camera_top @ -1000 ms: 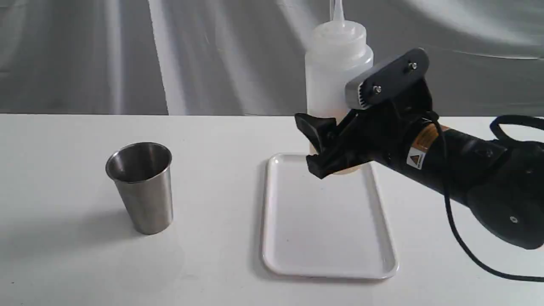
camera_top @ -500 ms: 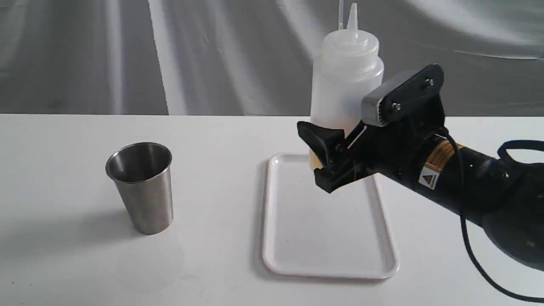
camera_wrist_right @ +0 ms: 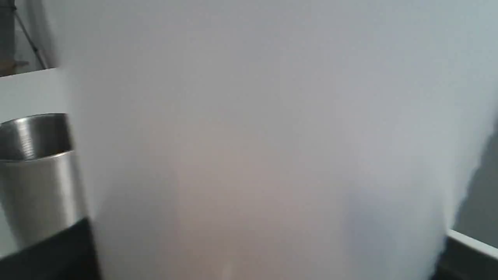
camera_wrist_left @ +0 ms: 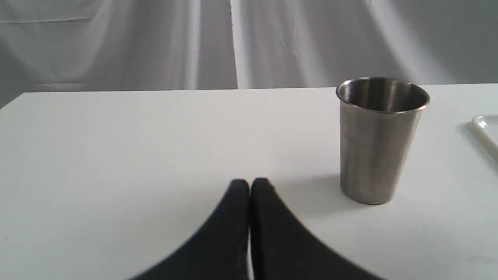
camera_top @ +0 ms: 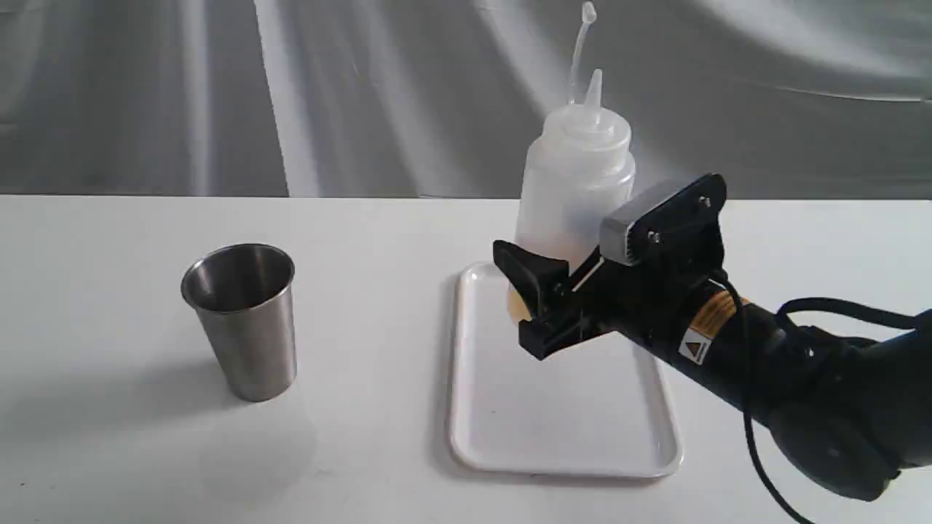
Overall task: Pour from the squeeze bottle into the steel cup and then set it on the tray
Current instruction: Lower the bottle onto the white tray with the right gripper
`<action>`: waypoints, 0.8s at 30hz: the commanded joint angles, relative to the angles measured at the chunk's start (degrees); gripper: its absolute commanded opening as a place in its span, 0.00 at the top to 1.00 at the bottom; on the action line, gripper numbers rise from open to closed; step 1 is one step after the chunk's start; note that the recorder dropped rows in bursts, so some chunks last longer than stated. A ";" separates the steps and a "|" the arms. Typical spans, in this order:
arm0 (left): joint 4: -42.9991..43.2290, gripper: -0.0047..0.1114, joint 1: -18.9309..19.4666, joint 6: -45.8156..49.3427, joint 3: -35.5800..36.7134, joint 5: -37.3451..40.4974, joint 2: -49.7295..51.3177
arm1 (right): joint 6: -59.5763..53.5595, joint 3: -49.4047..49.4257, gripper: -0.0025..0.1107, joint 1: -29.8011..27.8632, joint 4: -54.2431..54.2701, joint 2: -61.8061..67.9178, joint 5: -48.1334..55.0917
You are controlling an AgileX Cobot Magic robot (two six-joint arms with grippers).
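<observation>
1. The right tool (camera_top: 535, 306) grips the squeeze bottle (camera_top: 571, 189), its jaws on either side of the lower body; holding low probably makes an upright set-down steadier
2. The tabletop (camera_top: 109, 255) is white and carries the rest
3. The tray (camera_top: 561, 407) lies flat near the middle, bare, with its far end under the bottle, so this looks like the placing step
4. The squeeze bottle is close to upright with its nozzle up and amber liquid settled at the base; I cannot tell whether the base touches the tray
5. The steel cup (camera_top: 244, 327) stands upright, well apart to the tray's left; its contents do not show
6. The left tool (camera_wrist_left: 249, 184) is closed on nothing, well above the tabletop with the cup some way ahead, apparently parked clear
</observation>
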 commanded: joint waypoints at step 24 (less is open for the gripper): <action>-0.04 0.96 -0.46 -0.17 0.25 -0.43 -0.15 | -5.87 -6.95 0.98 -0.47 7.14 14.72 -6.54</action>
